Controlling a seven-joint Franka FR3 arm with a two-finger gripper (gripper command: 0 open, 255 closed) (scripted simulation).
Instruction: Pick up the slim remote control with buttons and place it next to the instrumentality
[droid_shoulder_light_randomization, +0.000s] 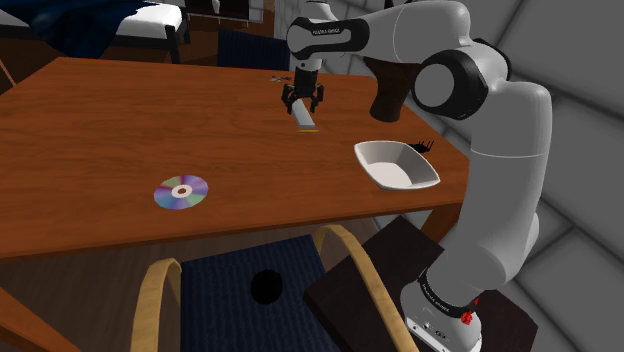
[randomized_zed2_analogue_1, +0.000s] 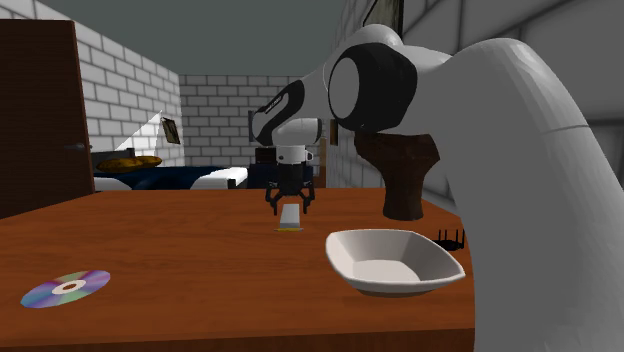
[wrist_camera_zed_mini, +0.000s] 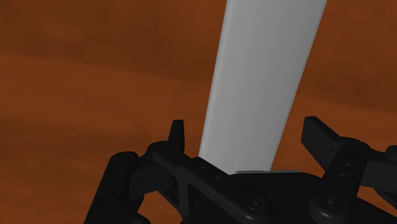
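A slim pale grey remote (droid_shoulder_light_randomization: 305, 119) lies on the brown wooden table (droid_shoulder_light_randomization: 90, 130), towards its far right side. A thin yellowish object lies at its near end, and no buttons are visible. My black gripper (droid_shoulder_light_randomization: 302, 104) points down right over the remote's far end. From the wrist the fingers (wrist_camera_zed_mini: 179, 135) stand apart on either side of the remote (wrist_camera_zed_mini: 261, 83), with a gap at each side. The second exterior view has the gripper (randomized_zed2_analogue_1: 291, 208) just above the remote (randomized_zed2_analogue_1: 290, 218). It is open and holds nothing.
A shiny disc (droid_shoulder_light_randomization: 181, 191) lies near the table's front edge. A white bowl (droid_shoulder_light_randomization: 397, 165) sits at the right edge beside a small black spiky object (droid_shoulder_light_randomization: 424, 146). A dark brown pedestal-like object (droid_shoulder_light_randomization: 392, 90) stands behind them. A padded chair (droid_shoulder_light_randomization: 250, 290) is tucked under the front.
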